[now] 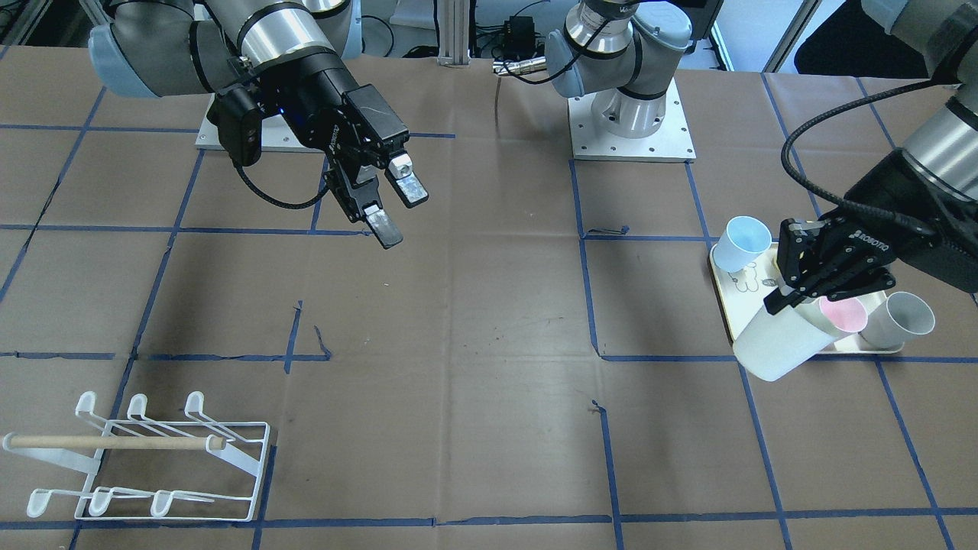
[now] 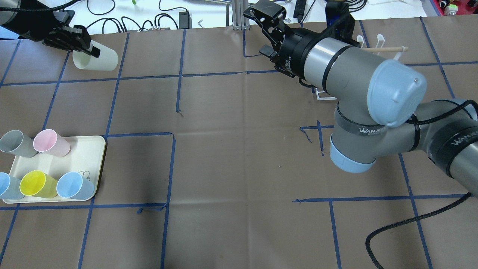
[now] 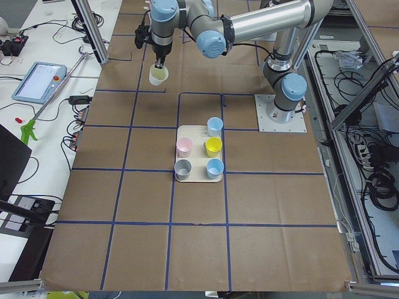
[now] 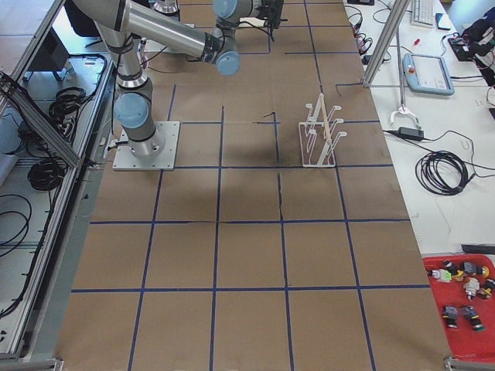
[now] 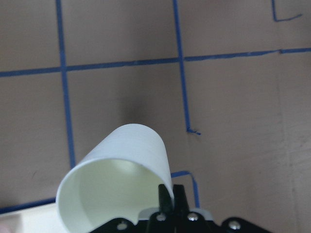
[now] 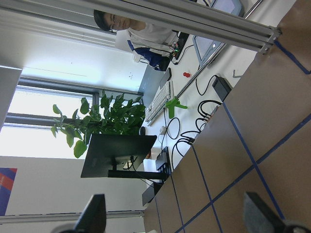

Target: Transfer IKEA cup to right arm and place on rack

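pale cream ikea cup (image 1: 778,345), plain, handleless, slightly tapered, wide at the mouth. hangs lifted clear of the cream tray (image 2: 98,157) and the counter (image 1: 474,321), tilted well over. points its closed base away from the holding wrist, toward the robot's right side, with the mouth at the gripped end. pinched at the rim by the left gripper (image 1: 788,296), one of the fingers (image 5: 167,196) inside the wall and one outside, clamped on it. leaves body and base bare for a second grip.

well apart across the middle of the counter: the right gripper (image 1: 397,208), fingers spread, holding nothing, turned roughly toward the cup's side. shows no cup in the right wrist view, so likely not lined up. probably calls for closing that gap along the cup's long axis.

farther out on the right: the rack (image 1: 153,458), prongs bare.
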`<state>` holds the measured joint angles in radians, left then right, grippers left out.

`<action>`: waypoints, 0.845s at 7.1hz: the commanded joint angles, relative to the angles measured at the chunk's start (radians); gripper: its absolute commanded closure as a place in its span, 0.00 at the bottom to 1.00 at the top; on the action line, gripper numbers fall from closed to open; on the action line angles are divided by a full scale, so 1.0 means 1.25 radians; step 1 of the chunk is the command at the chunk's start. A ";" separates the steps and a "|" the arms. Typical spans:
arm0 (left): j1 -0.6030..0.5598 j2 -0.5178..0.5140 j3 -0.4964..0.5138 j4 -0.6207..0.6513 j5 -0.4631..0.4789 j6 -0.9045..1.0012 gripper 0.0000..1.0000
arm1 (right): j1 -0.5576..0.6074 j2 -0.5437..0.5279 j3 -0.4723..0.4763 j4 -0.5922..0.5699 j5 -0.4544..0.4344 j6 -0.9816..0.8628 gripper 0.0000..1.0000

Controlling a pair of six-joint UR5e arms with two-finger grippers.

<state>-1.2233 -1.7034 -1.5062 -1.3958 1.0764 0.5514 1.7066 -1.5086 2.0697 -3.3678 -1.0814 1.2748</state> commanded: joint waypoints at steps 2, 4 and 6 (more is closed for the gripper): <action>-0.016 0.081 -0.117 0.137 -0.253 0.097 1.00 | -0.014 0.002 0.051 -0.112 0.005 0.130 0.00; -0.028 0.070 -0.274 0.457 -0.337 0.096 1.00 | -0.012 0.002 0.074 -0.131 0.005 0.200 0.00; -0.029 0.044 -0.391 0.730 -0.435 0.096 1.00 | -0.008 0.007 0.078 -0.123 -0.010 0.199 0.00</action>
<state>-1.2575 -1.6287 -1.9086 -0.6818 0.6117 0.6710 1.6931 -1.5046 2.1636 -3.5259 -1.0858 1.5177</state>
